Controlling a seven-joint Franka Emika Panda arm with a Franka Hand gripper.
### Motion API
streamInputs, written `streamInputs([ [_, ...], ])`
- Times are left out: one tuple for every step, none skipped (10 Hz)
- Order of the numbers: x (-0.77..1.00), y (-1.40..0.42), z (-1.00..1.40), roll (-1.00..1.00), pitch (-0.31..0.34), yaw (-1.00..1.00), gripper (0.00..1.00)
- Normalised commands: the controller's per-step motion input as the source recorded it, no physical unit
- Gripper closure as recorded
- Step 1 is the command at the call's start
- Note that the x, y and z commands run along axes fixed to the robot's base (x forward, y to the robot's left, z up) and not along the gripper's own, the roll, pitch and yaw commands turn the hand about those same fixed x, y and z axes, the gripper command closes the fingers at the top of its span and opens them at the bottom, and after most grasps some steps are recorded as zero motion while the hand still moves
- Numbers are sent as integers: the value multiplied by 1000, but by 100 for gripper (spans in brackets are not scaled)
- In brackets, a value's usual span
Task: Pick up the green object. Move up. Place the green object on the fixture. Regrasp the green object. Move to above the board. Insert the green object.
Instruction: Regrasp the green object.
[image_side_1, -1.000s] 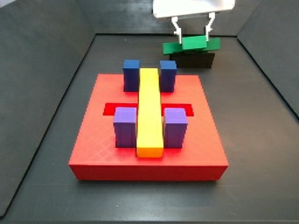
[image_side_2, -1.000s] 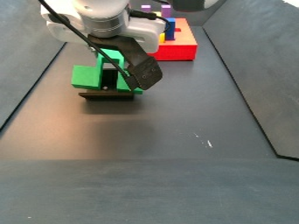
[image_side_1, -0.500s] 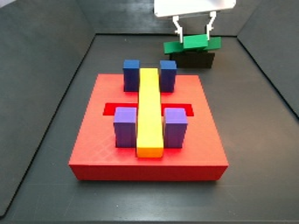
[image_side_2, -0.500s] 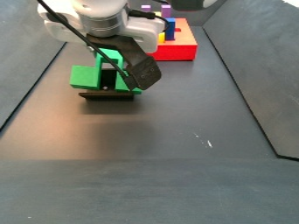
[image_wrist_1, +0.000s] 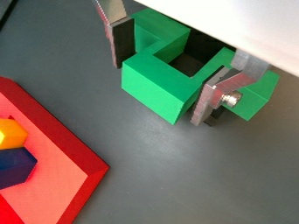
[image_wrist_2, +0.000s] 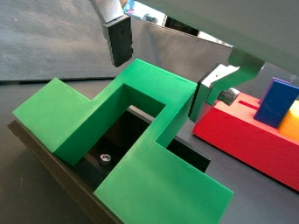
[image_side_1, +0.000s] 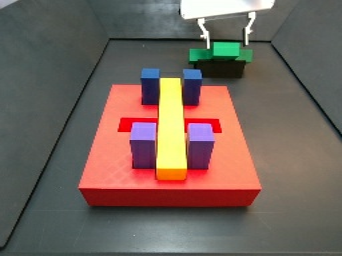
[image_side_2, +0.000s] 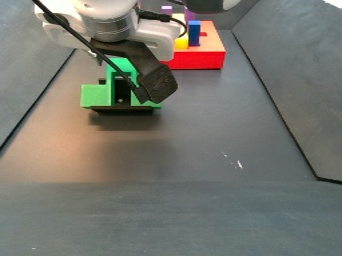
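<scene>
The green object (image_side_1: 222, 52) is sitting on the fixture (image_side_1: 221, 68), beyond the far edge of the board (image_side_1: 170, 150); the tool (image_wrist_1: 173, 77) is hanging over it with its fingers (image_wrist_1: 218, 94) spread apart on either side of the raised middle, seemingly not clamping it; whether the pads are touching is unclear.

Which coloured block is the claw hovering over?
The green object, resting on the dark fixture beyond the red board. The gripper straddles it; the other blocks sit on the board.

Side views face oppositely across the board (image_side_1: 170, 135); wrist views close above gripper (image_wrist_1: 167, 77).
</scene>
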Motion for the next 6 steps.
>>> streamInputs([
  [0,163,806,183,0,0,0],
  [0,0,680,280,0,0,0],
  [0,169,783,171,0,0,0],
  [0,163,854,151,0,0,0],
  [0,0,620,706,20,11,0],
  [26,-174,329,1000,31,109,0],
])
